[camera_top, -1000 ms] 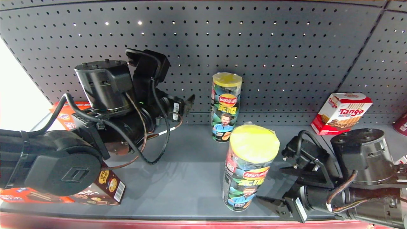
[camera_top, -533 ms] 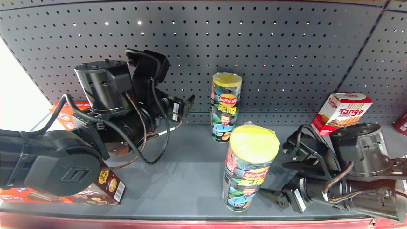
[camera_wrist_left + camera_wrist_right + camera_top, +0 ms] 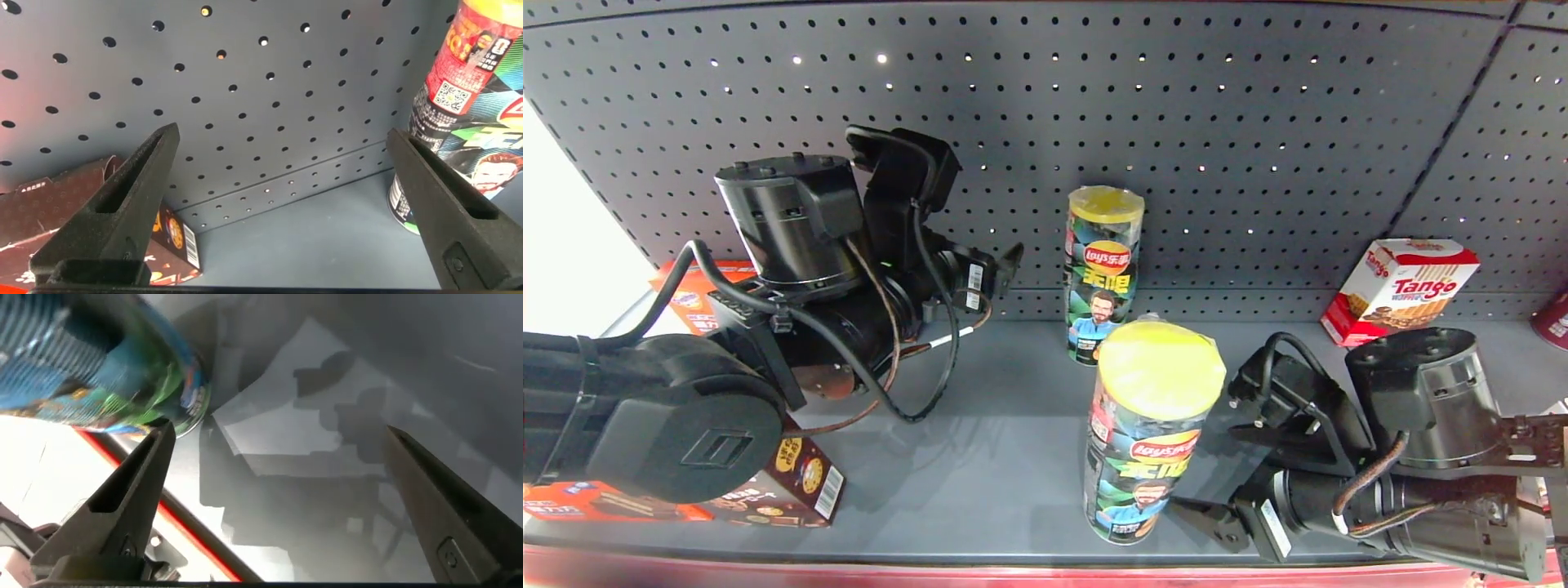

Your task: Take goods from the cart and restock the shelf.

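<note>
- The front chip can stands on the shelf close to its front edge, a little right of the middle. The rear chip can stands behind it at the back edge, against the pegboard wall.
- The right gripper lies low over the shelf just beside the front chip can, on the side toward the shelf's right end. Its fingers are spread wide with nothing between them (the can's base sits just outside one fingertip, and I cannot tell whether they touch).
- The left gripper hangs near the back edge toward the shelf's left end. Its fingers are likewise spread and empty, and it faces the pegboard wall.
- The main risk, as I judge it, is that the front chip can is tall and narrow and stands near the front edge. A sideways brush from that near finger could tip it or push it off the shelf.
- A lesser risk is that it topples backward and knocks the rear chip can over too.
- The front chip can is upright, with its long axis vertical, yellow lid up and base on the shelf. Its printed face is turned toward the front edge, and the rear chip can stands the same way.
</note>
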Controlling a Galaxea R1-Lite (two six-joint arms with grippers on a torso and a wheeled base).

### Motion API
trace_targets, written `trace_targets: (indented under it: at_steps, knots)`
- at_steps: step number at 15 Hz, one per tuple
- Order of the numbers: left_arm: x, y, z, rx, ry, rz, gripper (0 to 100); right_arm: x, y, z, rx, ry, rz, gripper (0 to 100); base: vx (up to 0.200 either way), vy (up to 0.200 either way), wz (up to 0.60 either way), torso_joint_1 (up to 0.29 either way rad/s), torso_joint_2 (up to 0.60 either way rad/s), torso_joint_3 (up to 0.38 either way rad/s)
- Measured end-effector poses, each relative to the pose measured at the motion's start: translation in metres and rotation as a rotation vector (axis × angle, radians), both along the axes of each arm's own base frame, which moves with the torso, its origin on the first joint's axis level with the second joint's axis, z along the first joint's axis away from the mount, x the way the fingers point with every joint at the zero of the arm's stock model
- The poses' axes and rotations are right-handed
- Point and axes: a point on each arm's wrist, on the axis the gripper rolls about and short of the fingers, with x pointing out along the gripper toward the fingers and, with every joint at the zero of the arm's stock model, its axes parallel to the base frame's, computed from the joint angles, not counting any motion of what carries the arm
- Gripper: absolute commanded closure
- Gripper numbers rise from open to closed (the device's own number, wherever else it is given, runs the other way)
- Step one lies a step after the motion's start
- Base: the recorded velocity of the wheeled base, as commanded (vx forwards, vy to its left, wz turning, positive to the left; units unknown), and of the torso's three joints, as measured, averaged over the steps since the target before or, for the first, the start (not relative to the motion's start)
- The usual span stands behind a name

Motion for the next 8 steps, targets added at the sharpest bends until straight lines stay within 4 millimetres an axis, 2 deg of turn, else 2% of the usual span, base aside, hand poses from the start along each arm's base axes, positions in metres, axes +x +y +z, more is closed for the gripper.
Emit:
trace_targets:
  at_steps: [4,8]
  knots:
    - [-0.0001,0.0002,-0.0008,0.002,0.003,0.000,0,-0.0016,-0.0033,-0.0011,-0.003,0.003,-0.008,0,0.000,0.000,0.00,0.000,0.00,0.000]
    - [-0.0001,0.0002,-0.0009,0.002,0.003,0.000,0,0.0064,-0.0055,0.0047,0.012,-0.015,-0.037,0,0.000,0.000,0.00,0.000,0.00,0.000]
